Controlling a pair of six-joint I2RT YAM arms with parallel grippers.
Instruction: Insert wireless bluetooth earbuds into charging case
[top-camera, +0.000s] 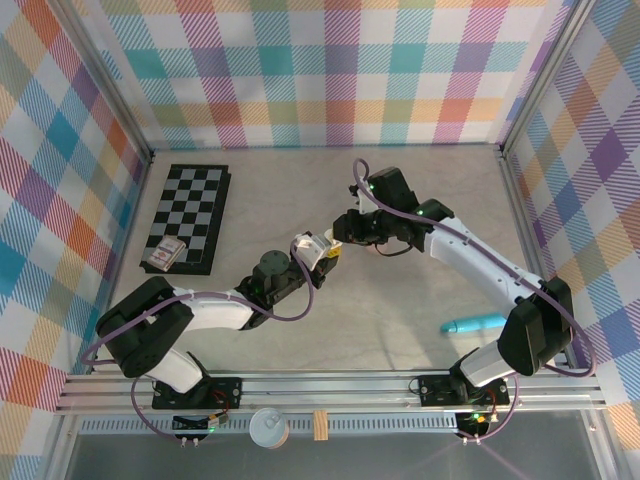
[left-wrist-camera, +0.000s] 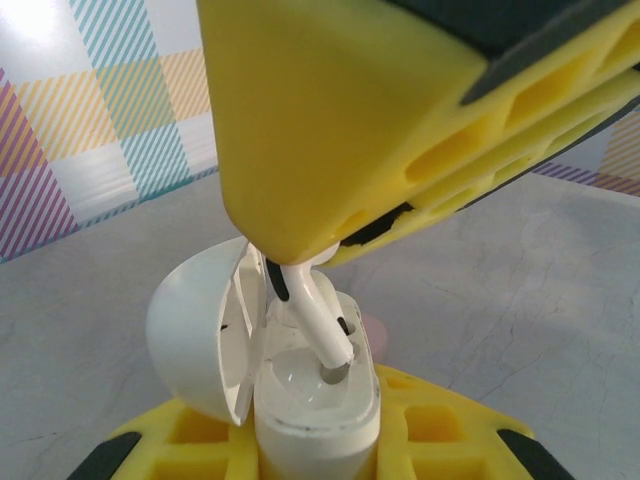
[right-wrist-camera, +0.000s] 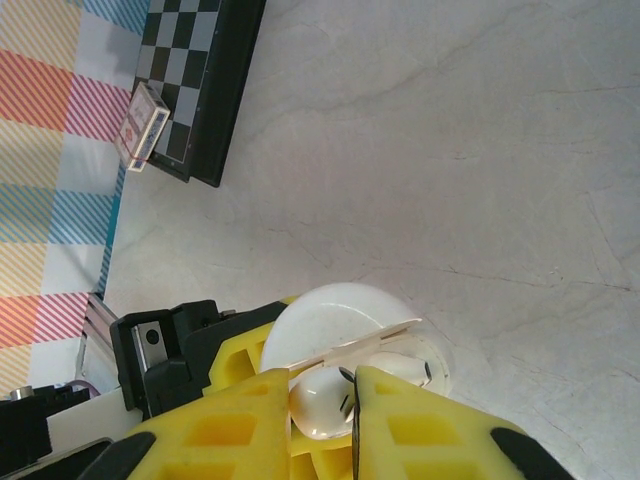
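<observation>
A white charging case (left-wrist-camera: 318, 425) stands upright between my left gripper's (left-wrist-camera: 320, 440) yellow fingers, which are shut on its body, with its lid (left-wrist-camera: 195, 330) swung open to the left. My right gripper (right-wrist-camera: 325, 402) is shut on a white earbud (right-wrist-camera: 322, 405). It holds the earbud over the case from above. The earbud's stem (left-wrist-camera: 322, 320) points down, and its tip touches the mouth of a socket in the case. A second white bud (right-wrist-camera: 400, 365) appears to sit in the case beside it. Both grippers meet above mid-table, left (top-camera: 312, 252) and right (top-camera: 338, 240).
A black chessboard (top-camera: 188, 215) with a small card box (top-camera: 165, 255) on it lies at the far left. A turquoise tube (top-camera: 475, 323) lies near the right arm's base. A pink blob (left-wrist-camera: 373, 328) shows on the table behind the case. Checked walls close three sides.
</observation>
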